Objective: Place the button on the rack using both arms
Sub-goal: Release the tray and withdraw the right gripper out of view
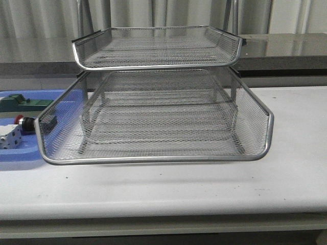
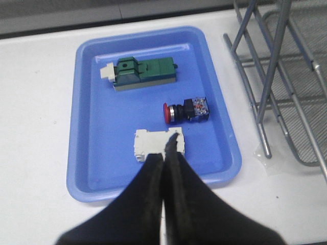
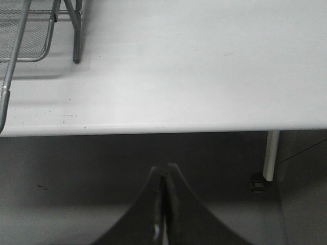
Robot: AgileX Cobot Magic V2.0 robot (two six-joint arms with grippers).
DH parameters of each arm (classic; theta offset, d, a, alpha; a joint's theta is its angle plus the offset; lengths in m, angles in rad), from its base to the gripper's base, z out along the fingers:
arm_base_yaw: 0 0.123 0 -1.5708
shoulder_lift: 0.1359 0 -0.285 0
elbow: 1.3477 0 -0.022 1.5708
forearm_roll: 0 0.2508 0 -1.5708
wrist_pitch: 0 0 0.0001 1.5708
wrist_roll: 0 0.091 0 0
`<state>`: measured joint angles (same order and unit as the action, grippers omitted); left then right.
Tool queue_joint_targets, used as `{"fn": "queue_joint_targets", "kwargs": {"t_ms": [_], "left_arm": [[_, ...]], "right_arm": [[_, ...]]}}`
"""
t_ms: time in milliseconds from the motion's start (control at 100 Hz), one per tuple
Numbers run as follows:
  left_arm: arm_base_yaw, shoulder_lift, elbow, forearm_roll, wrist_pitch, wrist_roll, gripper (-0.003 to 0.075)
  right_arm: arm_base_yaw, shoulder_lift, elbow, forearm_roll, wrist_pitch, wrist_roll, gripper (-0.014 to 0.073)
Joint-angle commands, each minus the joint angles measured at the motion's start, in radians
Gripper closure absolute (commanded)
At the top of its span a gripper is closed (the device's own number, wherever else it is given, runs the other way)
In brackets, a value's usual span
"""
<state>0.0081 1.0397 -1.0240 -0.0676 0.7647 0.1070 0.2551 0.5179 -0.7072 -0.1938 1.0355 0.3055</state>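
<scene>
The button (image 2: 187, 111), with its red head, black body and blue rear block, lies on its side in the blue tray (image 2: 102, 132). In the front view the button (image 1: 24, 122) shows at the far left, partly behind the rack's mesh. The silver wire-mesh rack (image 1: 153, 159) fills the middle of the table. My left gripper (image 2: 164, 150) is shut and empty, over the white boxy component (image 2: 150, 144), a short way from the button. My right gripper (image 3: 164, 171) is shut and empty, off the table's front edge, with a rack leg (image 3: 76, 35) beyond it. Neither gripper shows in the front view.
A green rectangular block (image 2: 145, 73) lies in the tray beyond the button. The blue tray (image 1: 20, 158) sits just left of the rack, whose frame (image 2: 276, 51) stands close beside it. White table (image 1: 214, 189) stretches right of the rack. A table leg (image 3: 271, 155) stands below the edge.
</scene>
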Motion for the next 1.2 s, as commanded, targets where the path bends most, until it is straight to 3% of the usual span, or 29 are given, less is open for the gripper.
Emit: {"fn": "queue_joint_targets", "kwargs": {"t_ms": [0,270,370,460,630,700,1190], "left_arm": [[0.003,0.075,-0.081,0.000,-0.019,0.037,0.0741],[0.003,0.237,-0.166,0.000,0.028,0.085,0.0735],[0.003,0.259,-0.167,0.000,0.026,0.087,0.0675],[0.003,0.259,-0.167,0.000,0.026,0.087,0.0563],[0.003,0.259,-0.167,0.000,0.026,0.087,0.0231],[0.003,0.259,-0.167,0.000,0.026,0.087,0.0153],[0.003,0.265,-0.167,-0.074,-0.048,0.087,0.0176]], "right_arm": [[0.001,0.006,-0.033,-0.028,-0.048,0.001,0.0664],[0.001,0.006,-0.033,-0.028,-0.048,0.001,0.0664],[0.001,0.006,-0.033,-0.028,-0.048,0.001,0.0664],[0.001,0.006,-0.033,-0.028,-0.048,0.001,0.0664],[0.001,0.006,-0.033,-0.028,-0.048,0.001,0.0664],[0.001,0.006,-0.033,-0.028,-0.048,0.001,0.0664],[0.001,0.006,-0.033,-0.028,-0.048,0.001,0.0664]]}}
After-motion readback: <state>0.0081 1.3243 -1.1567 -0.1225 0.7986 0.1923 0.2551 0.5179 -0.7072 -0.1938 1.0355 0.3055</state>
